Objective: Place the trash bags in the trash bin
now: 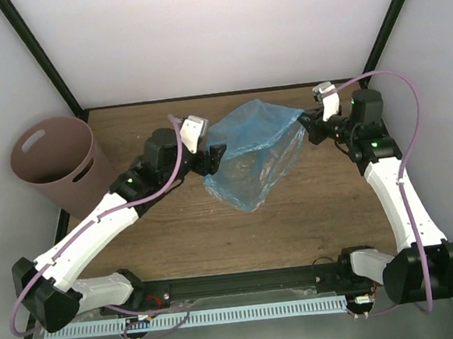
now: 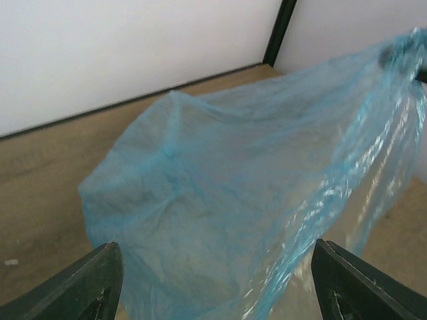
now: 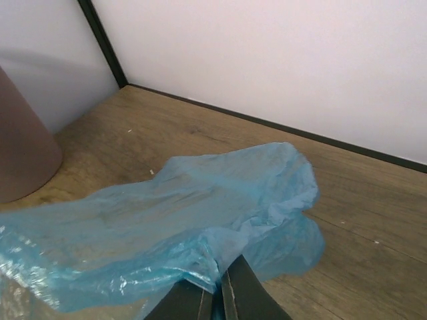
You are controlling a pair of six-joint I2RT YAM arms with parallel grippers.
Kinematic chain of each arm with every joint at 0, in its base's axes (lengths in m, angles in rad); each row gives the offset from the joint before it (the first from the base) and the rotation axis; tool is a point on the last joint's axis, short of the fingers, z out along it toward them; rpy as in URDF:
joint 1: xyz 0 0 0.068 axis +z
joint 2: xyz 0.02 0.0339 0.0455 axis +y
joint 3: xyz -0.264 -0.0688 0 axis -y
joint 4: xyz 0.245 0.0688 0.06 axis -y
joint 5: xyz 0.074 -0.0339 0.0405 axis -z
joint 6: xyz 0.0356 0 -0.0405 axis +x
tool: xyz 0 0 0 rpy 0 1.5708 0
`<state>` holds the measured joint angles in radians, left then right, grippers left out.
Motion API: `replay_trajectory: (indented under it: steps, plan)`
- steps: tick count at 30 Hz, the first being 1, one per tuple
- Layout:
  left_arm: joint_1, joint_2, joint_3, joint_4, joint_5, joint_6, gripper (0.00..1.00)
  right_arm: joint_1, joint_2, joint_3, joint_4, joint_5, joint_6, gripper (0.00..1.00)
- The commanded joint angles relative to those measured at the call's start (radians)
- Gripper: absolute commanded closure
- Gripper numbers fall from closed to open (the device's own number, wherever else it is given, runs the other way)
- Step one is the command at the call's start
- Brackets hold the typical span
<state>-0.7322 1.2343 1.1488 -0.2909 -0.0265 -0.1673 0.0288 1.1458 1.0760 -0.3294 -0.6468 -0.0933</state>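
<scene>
Blue bag (image 1: 253, 154) hangs over mid-surface (image 1: 313, 217) betw. both arms, outside bin (image 1: 55, 159) at far left. R tool (image 1: 313, 126) pinches bag's right edge; R wrist view confirms. L tool (image 1: 211, 156) spread, fingers (image 2: 93, 283) flanking the bag, clear only in L wrist view.

trash bag (image 1: 253, 152) over table (image 1: 312, 213) centre, trash bin (image 1: 76, 185) well apart, far left

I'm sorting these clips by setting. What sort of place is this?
Probably a robot lab test cell: a wooden table boxed in by plain white panels and black frame posts, a left arm and right arm mounted at its near edge, and just a bin and blue bag as props.
</scene>
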Motion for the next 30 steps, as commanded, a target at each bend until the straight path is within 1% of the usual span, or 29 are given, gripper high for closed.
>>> replay_trajectory:
  steps: [1,6,8,11,14,16,19,23,26,30]
  plan:
    - [-0.001,-0.063,0.039,-0.173,0.062,0.051,0.19,-0.051,-0.026,-0.015,0.012,0.019,0.006,0.99]
    - [-0.001,-0.135,0.030,-0.232,-0.007,0.053,0.14,-0.111,0.001,-0.024,0.012,-0.001,0.000,0.99]
    - [0.002,-0.150,0.044,-0.265,-0.108,0.020,0.11,-0.166,0.029,-0.019,0.016,-0.049,0.007,0.99]
    - [0.003,-0.158,0.076,-0.303,-0.227,-0.019,0.09,-0.250,0.073,-0.022,0.041,-0.117,0.031,0.99]
    - [0.006,-0.128,0.147,-0.380,-0.358,-0.036,0.10,-0.342,0.096,-0.049,0.097,-0.225,0.078,0.99]
    - [0.012,-0.101,0.194,-0.429,-0.436,-0.052,0.10,-0.390,0.081,-0.097,0.171,-0.289,0.125,0.99]
    - [0.040,-0.063,0.263,-0.493,-0.524,-0.089,0.14,-0.411,0.032,-0.174,0.249,-0.300,0.149,0.99]
    - [0.107,-0.018,0.357,-0.559,-0.568,-0.099,0.17,-0.411,-0.071,-0.286,0.318,-0.367,0.136,0.99]
    - [0.170,0.014,0.406,-0.573,-0.593,-0.073,0.19,-0.411,-0.090,-0.298,0.316,-0.442,0.134,0.99]
    - [0.290,0.064,0.482,-0.620,-0.530,-0.079,0.25,-0.411,-0.084,-0.297,0.318,-0.483,0.141,0.99]
